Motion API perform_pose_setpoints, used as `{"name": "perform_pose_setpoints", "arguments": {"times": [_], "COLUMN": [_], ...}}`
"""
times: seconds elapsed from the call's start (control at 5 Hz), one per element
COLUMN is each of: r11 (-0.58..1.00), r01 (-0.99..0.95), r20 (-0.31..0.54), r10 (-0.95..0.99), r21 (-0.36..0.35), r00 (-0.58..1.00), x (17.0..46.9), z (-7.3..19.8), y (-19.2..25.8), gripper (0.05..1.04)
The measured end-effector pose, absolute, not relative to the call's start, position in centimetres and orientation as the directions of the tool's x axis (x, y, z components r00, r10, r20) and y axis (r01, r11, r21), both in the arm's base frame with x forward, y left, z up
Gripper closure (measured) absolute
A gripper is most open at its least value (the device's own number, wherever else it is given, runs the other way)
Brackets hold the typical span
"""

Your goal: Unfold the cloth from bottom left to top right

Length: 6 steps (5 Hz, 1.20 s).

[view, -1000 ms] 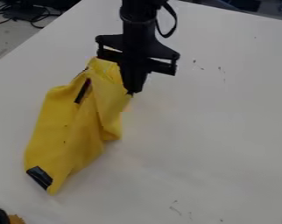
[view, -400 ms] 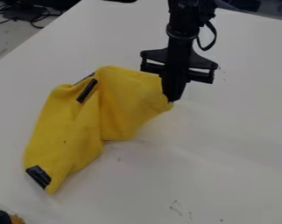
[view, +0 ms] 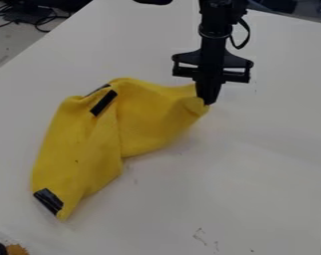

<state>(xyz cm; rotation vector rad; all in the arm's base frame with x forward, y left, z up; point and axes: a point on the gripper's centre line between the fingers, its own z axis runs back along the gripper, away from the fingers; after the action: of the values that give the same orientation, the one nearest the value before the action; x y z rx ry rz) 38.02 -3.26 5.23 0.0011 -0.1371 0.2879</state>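
Yellow cloth [view: 86, 144] lay crumpled and partly folded across the left and centre of the frame, on a white table [view: 269, 149]. Its lower end narrowed to a point in the lower left, and its other end ran up and over to the right, just above the middle, where the black gripper [view: 206, 103] had its fingers closed on a corner. The arm came down from the top edge, right of centre, with the gripper pointing downward. A fold ran down the cloth between its left part and the part that spread toward the gripper. Two black strips [view: 104, 102] sat on the cloth near its top, and a black patch [view: 49, 200] lay at its lower left edge. Thin dark marks [view: 200, 236] showed on the table near the bottom. A tangle of cables [view: 38, 19] lay beyond the table in the upper left corner, and an orange-brown thing [view: 17, 249] was in the lower left corner.
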Motion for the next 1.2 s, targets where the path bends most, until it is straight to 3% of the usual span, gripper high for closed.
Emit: {"name": "perform_pose_setpoints", "arguments": {"times": [0.4, 0.6, 1.0, 1.2], "r11": [0.945, 0.945, 0.946, 0.948], "r01": [-0.315, -0.313, -0.317, -0.313], "r20": [0.128, 0.136, 0.112, 0.136], "r10": [0.324, 0.324, 0.324, 0.319], "r21": [-0.086, -0.093, -0.076, -0.066], "r00": [0.938, 0.936, 0.939, 0.938], "x": [39.8, 40.0, 39.0, 39.0], "z": [3.5, 3.5, 2.5, 3.4], "y": [-3.9, -4.0, -3.9, -3.6], "gripper": [0.989, 0.818, 0.232, 0.068]}}
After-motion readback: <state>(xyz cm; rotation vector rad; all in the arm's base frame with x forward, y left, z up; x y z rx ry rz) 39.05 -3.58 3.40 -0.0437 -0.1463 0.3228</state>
